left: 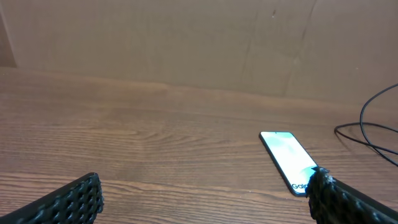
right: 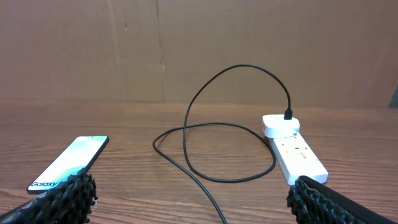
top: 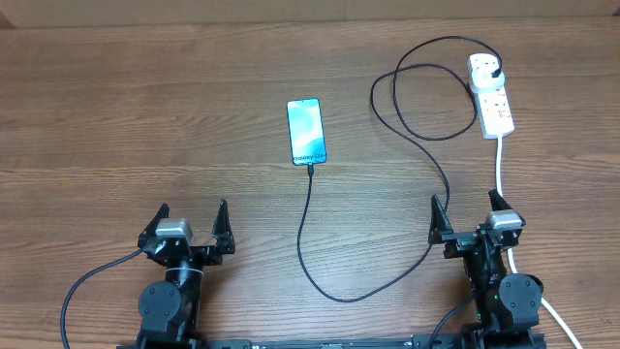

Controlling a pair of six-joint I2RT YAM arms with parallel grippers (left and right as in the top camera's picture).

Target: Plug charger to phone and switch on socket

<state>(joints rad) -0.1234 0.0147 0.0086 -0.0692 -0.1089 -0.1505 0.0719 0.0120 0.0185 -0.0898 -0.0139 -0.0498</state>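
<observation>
Right, from above I see the phone (top: 305, 132) lying flat and screen up, lit, near the middle of the table (top: 116, 116), with its text end pointing toward the arms. The charger (top: 308, 194) meets the phone's near edge with its small tip and looks seated there, though I cannot make out the joint closely. From there the black cable runs toward the arms, curves right, climbs past the right arm and loops once. It ends at a black plug (top: 496, 73) sitting in the far end of the socket (top: 491, 102), which lies at the far right of the table. Red marks show on the socket's top, and I cannot tell whether its switch is on. Its white cord (top: 500, 160) runs back toward the right arm. My left gripper (top: 192, 215) is spread wide with nothing between its fingers, at the near left and well apart from the phone. My right gripper (top: 466, 206) is equally spread and empty, with the cable passing just beside it.
</observation>
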